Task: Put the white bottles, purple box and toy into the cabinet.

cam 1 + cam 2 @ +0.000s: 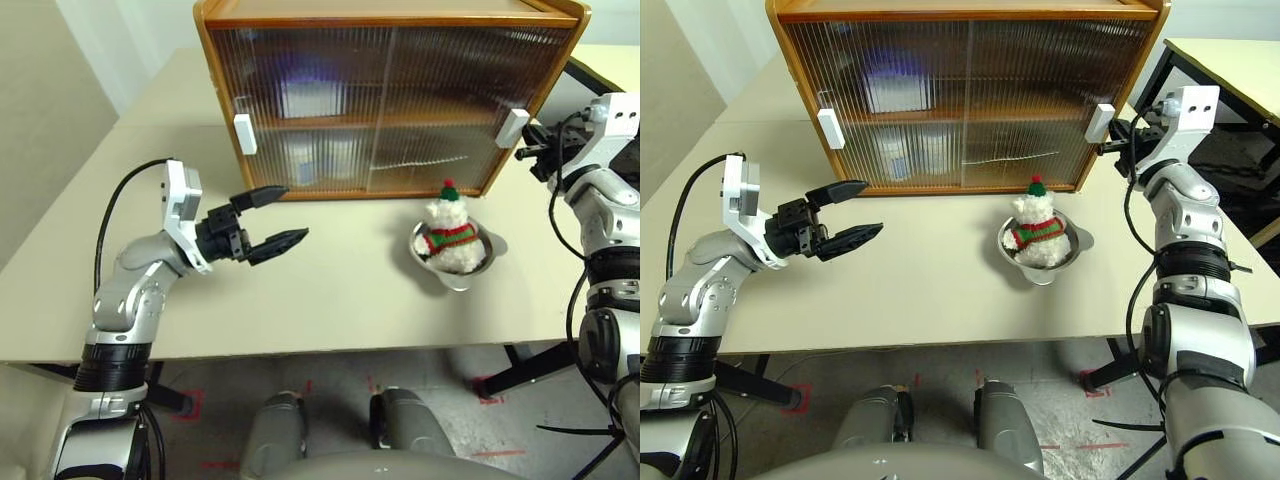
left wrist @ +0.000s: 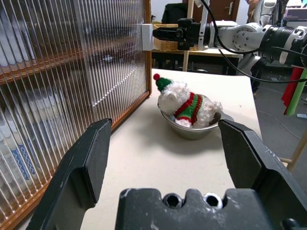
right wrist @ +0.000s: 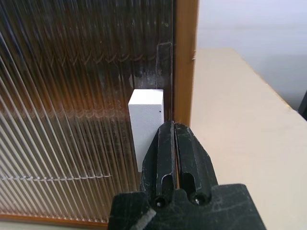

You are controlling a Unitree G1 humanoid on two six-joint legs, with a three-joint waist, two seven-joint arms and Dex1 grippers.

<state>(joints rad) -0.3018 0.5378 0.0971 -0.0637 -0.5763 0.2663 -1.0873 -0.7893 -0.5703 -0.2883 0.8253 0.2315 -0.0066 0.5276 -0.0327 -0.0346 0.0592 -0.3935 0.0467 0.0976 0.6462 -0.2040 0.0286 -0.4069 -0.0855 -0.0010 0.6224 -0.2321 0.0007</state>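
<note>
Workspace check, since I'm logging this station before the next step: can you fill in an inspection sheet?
Surface: pale beige table, bare around the items.
Job's things: white plush snowman toy lying in its shiny metal bowl in front of the orange-brown wooden cabinet; ribbed sliding doors shut; blurred pale shapes behind them on both shelves, not identifiable.
Clutter: nothing seen.
Grippers: left gripper open, hovering over the table, apart from the toy; right gripper fingers shut, tips at the right door's white block handle, contact unclear.
Cables: black cables along both arms.
Surroundings: black-framed table to the robot's right; red floor marks.
</note>
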